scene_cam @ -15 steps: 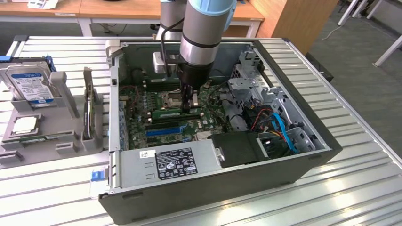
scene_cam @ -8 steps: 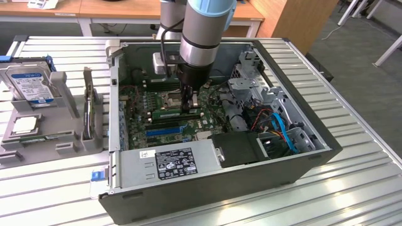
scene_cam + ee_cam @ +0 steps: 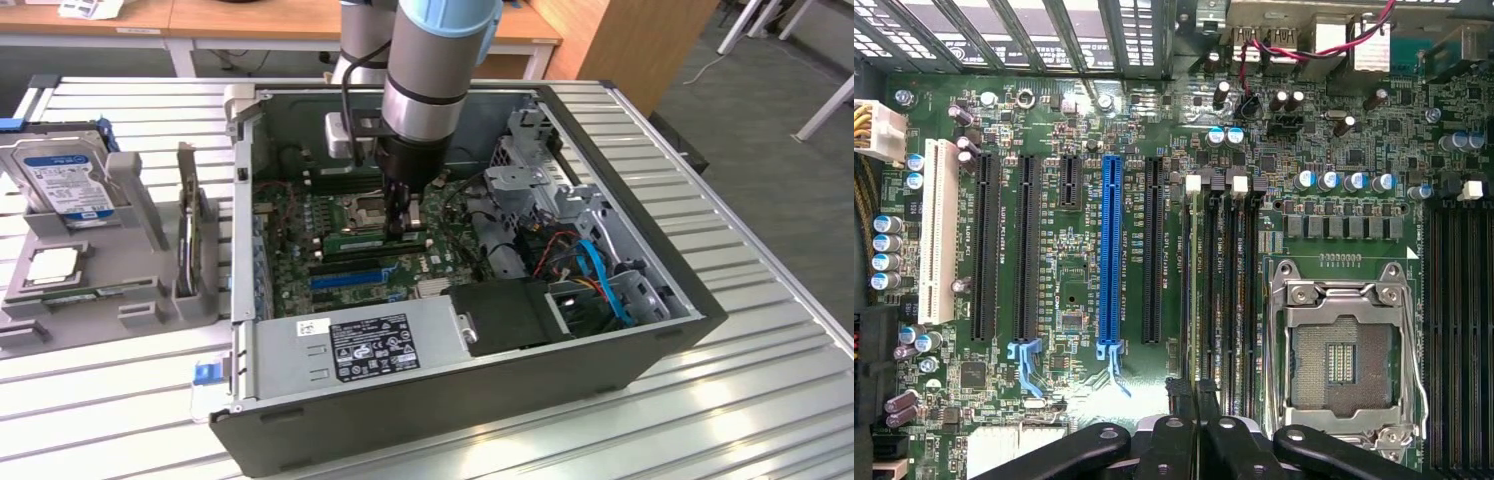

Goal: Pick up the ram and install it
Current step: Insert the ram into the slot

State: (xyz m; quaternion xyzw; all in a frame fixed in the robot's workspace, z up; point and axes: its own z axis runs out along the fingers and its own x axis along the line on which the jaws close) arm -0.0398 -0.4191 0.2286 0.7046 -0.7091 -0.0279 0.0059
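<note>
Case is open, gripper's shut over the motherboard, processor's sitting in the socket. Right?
Not quite. The socket is empty: the wrist view shows its bare contacts inside the metal frame, with no processor seated. The rest holds: the case is open and the gripper is shut over the motherboard.

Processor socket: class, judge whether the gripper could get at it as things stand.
Probably yes: the case stands open, the processor socket lies uncovered, and the shut gripper hangs beside it.
</note>
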